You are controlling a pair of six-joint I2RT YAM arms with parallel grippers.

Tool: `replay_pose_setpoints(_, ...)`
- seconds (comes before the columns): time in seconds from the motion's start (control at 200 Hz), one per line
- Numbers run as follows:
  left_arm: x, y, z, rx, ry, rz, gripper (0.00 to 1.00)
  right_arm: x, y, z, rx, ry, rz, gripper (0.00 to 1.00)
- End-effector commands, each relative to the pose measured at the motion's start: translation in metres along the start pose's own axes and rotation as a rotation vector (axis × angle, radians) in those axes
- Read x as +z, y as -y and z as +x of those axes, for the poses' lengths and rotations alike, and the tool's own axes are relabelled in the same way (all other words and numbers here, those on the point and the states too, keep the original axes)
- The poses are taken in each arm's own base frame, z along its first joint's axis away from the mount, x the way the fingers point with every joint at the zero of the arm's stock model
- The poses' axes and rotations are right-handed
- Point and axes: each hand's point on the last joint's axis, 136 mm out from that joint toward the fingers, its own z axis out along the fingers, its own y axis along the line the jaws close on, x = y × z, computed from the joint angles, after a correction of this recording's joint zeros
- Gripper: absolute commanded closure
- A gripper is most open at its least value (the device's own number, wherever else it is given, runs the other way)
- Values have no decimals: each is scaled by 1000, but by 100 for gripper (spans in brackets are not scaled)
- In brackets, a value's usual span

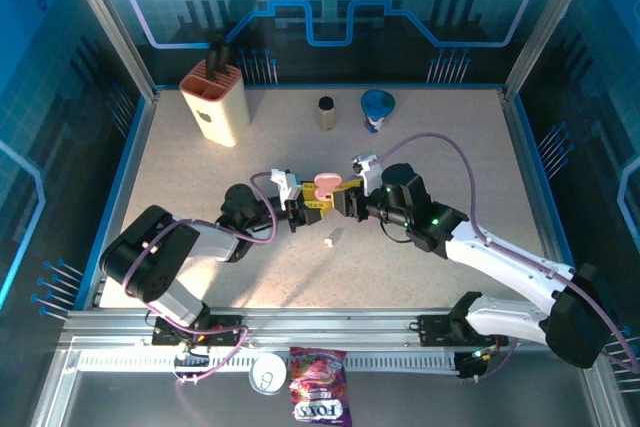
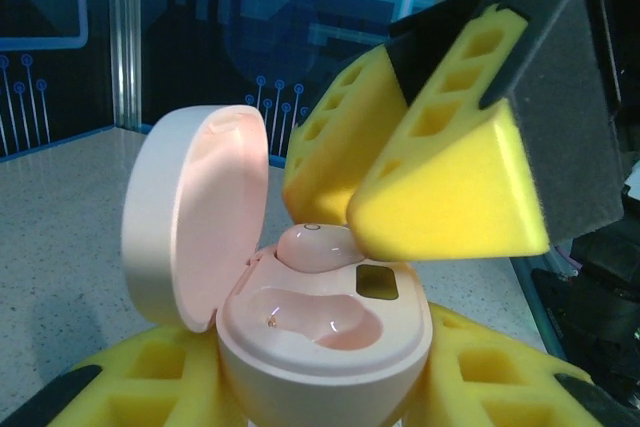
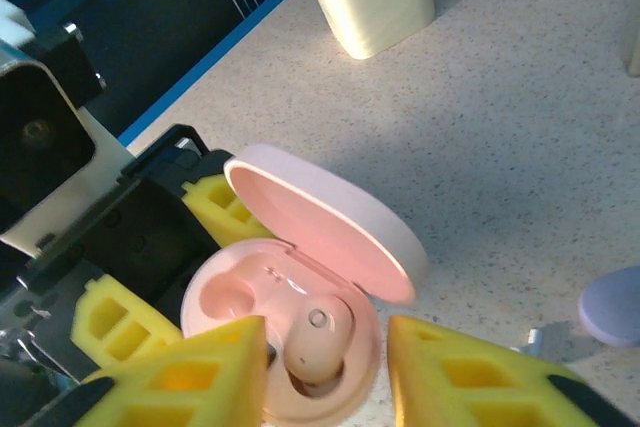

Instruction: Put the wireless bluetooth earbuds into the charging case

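Left pincer grips pink case; bag reads "FOXS".

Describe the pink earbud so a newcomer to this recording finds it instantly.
At the table centre, the left gripper holds an open pink case. The earbud sits in one of its two pockets, a rounded pink nub; the neighbouring pocket is empty.

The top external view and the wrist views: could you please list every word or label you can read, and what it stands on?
"FOX'S": on the pink sweets bag at the near edge.
Blue cup at the far side: markings too small to read.
Pink charging case: no lettering visible.
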Motion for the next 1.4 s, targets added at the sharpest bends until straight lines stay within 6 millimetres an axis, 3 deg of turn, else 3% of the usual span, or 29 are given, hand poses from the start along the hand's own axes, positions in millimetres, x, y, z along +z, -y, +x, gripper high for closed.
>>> replay_pose_setpoints(0.0,3,1,-22,59,61,0,70,-12,5,-11,5,59,23,58)
replay_pose_setpoints(0.13,3,-4,-18,69,53,-24,70,-23,12,-15,66,128,2,52)
replay_pose_setpoints(0.225,1,-9,-17,75,56,-53,70,-27,29,-10,149,162,22,50)
replay_pose_setpoints(0.38,-5,-12,-23,94,75,-96,71,-21,61,22,318,123,97,48)
replay_pose_setpoints(0.46,-7,-11,-28,102,85,-106,71,-11,66,42,354,44,112,47)
replay_pose_setpoints(0.835,-26,3,-65,142,186,-149,71,55,48,104,414,-290,-43,45)
replay_pose_setpoints(1.041,-30,9,-67,131,193,-139,71,83,38,132,408,-413,-99,45)
replay_pose_setpoints(1.221,-30,7,-64,132,185,-143,71,95,34,152,406,-488,-123,46)
replay_pose_setpoints(1.396,-29,6,-62,136,180,-145,71,94,34,170,397,-558,-104,47)
